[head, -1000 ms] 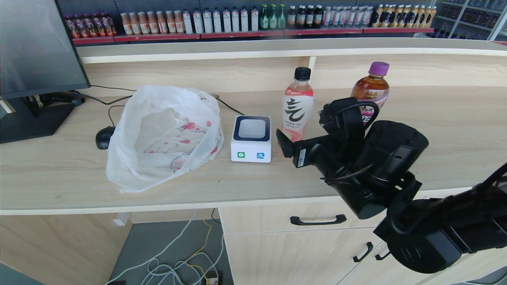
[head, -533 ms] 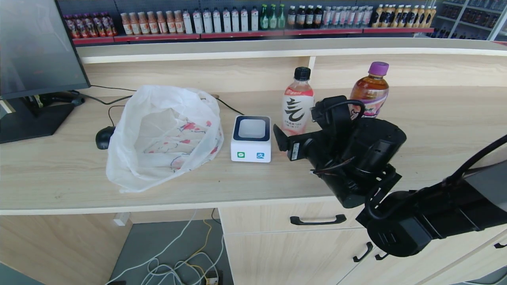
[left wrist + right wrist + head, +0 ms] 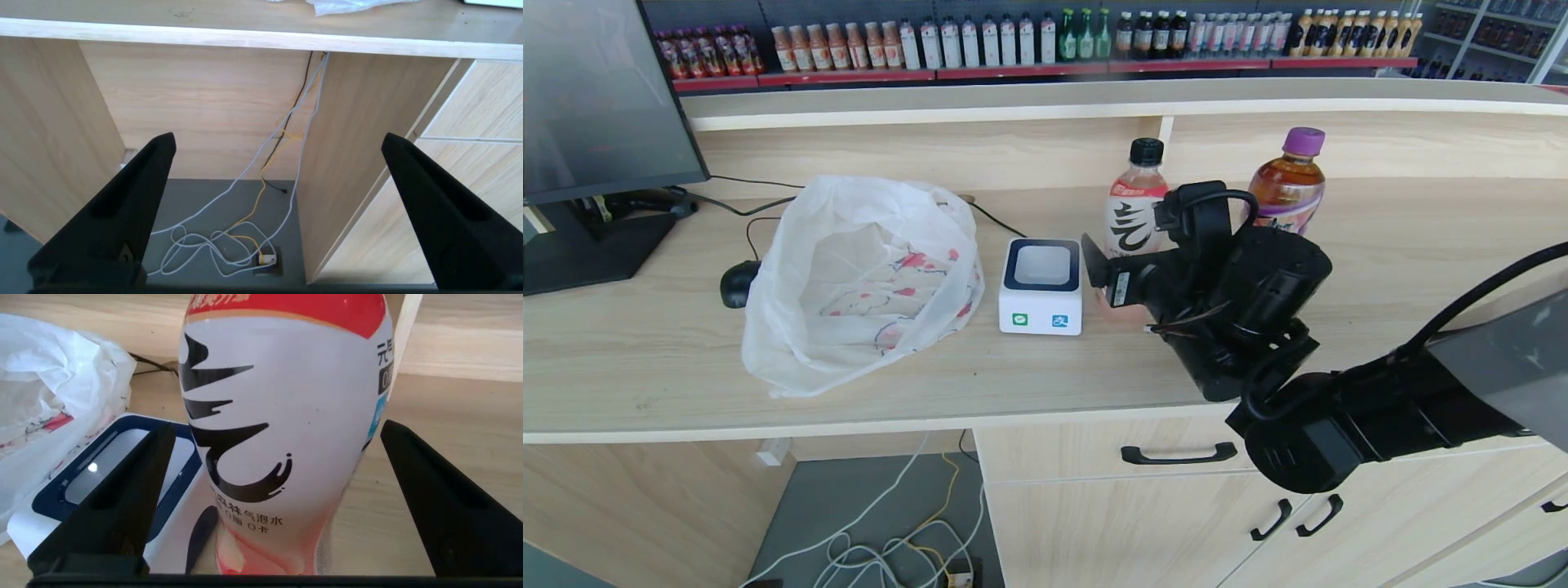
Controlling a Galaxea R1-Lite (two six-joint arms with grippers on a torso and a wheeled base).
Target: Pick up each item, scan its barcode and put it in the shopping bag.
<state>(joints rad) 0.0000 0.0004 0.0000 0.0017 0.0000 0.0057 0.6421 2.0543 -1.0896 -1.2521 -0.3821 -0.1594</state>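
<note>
The left gripper [image 3: 270, 212] is hanging below the counter's [image 3: 163, 20] front edge with its jaws spread wide, facing an open recess with loose cables [image 3: 221, 245] on the floor. Up top, the shopping bag [image 3: 862, 278] is sitting well left of the right gripper [image 3: 274, 502], whose jaws are standing open on either side of the upright pink bottle [image 3: 278, 408], the scanner [image 3: 1041, 286] crowding just beside the left-hand jaw. The tea bottle [image 3: 1286, 184] is standing near their right, apart from the pink bottle.

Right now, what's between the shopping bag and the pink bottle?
The scanner, a white box with a dark blue top, sits between the bag and the bottle. The head view shows it.
</note>
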